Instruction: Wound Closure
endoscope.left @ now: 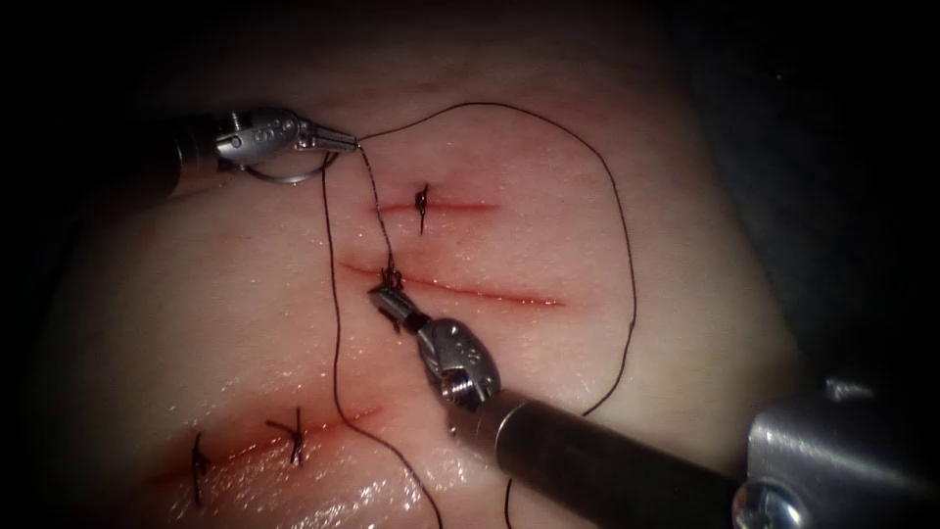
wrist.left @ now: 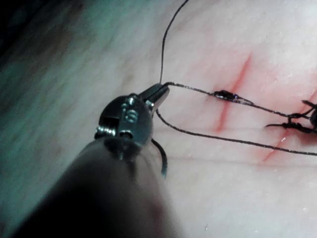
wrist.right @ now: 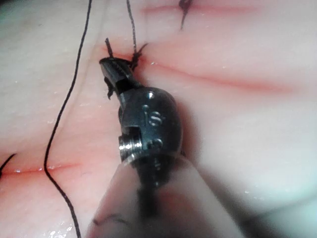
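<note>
Thread (endoscope.left: 627, 255): thin, limp, loops over tissue (endoscope.left: 685, 323) | left claw (endoscope.left: 343, 143) pinches it above cut (endoscope.left: 460, 289) | right claw (endoscope.left: 387, 297) pinches short end at knot (endoscope.left: 394, 278) | grip thread near knot, gently; fragile.

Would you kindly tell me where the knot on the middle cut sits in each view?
Endoscope: the knot sits at the middle cut's left end, beside the right tool, shut on thread.
Left wrist: the knot ends the taut thread held by the left tool.
Right wrist: it touches the right tool's tip.
Shared landmark: the upper cut's stitch.
</note>
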`<state>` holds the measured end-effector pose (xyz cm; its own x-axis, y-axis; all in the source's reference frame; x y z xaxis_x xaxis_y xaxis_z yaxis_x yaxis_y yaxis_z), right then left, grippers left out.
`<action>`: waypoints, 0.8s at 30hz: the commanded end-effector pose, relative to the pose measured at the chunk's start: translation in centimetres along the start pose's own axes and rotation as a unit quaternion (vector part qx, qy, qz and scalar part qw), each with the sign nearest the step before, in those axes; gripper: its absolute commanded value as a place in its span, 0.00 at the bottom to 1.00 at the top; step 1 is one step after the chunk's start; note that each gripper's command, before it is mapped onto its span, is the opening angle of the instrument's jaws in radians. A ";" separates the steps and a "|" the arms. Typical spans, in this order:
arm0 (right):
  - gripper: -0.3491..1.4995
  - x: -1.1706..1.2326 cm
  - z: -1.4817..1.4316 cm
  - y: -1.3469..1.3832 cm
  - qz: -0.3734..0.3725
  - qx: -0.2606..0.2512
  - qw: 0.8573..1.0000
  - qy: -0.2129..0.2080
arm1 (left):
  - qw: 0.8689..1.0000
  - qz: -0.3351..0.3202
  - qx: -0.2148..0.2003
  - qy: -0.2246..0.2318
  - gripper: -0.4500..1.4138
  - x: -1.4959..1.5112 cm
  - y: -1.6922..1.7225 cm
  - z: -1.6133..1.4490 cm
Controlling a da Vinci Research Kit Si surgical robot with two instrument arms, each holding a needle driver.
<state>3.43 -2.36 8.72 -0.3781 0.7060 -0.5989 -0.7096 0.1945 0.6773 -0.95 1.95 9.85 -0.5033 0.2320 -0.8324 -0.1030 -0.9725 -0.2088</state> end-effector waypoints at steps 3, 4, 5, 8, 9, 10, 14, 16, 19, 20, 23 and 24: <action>0.00 -0.06 0.04 0.03 -0.003 -0.002 1.000 0.001 | 1.000 -0.011 0.021 0.015 0.00 -0.01 -0.26 0.02; 0.00 -0.06 0.04 0.04 -0.004 -0.001 1.000 0.001 | 0.999 -0.013 0.024 0.018 0.00 -0.01 -0.30 0.02; 0.00 -0.06 0.03 0.06 -0.007 0.000 1.000 0.003 | 0.999 -0.018 0.032 0.024 0.00 -0.01 -0.36 0.01; 0.00 -0.07 0.03 0.07 -0.013 0.001 1.000 0.007 | 0.998 -0.023 0.043 0.027 0.00 -0.02 -0.42 0.01; 0.00 -0.07 0.03 0.07 -0.016 0.000 1.000 0.008 | 0.998 -0.023 0.044 0.026 0.00 -0.03 -0.43 0.01; 0.00 -0.07 0.03 0.07 -0.016 0.002 1.000 0.008 | 0.998 -0.023 0.044 0.026 0.00 -0.03 -0.43 0.02; 0.00 -0.07 0.03 0.06 -0.019 0.007 1.000 0.013 | 0.998 -0.024 0.049 0.021 0.00 -0.05 -0.47 0.03; 0.00 -0.09 0.02 0.05 -0.020 0.009 1.000 0.013 | 0.998 -0.025 0.050 0.018 0.00 -0.05 -0.49 0.03; 0.00 -0.13 -0.01 0.06 -0.022 0.011 1.000 0.010 | 0.998 -0.030 0.058 0.012 0.00 -0.07 -0.57 0.05; 0.00 -0.14 -0.02 0.06 -0.022 0.012 1.000 0.010 | 0.998 -0.029 0.062 0.011 0.00 -0.07 -0.61 0.05; 0.00 -0.20 -0.05 0.08 -0.025 0.013 1.000 0.003 | 0.997 -0.029 0.076 0.004 0.00 -0.09 -0.73 0.06; 0.00 -0.23 -0.06 0.08 -0.026 0.013 1.000 0.000 | 0.996 -0.025 0.083 -0.002 0.00 -0.10 -0.78 0.07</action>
<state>3.34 -2.55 8.84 -0.3385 0.6951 -0.6342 -0.7131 0.2503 0.6549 -0.83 2.64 10.12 -0.5096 0.2850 -0.8118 -0.2778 -0.9475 -0.1582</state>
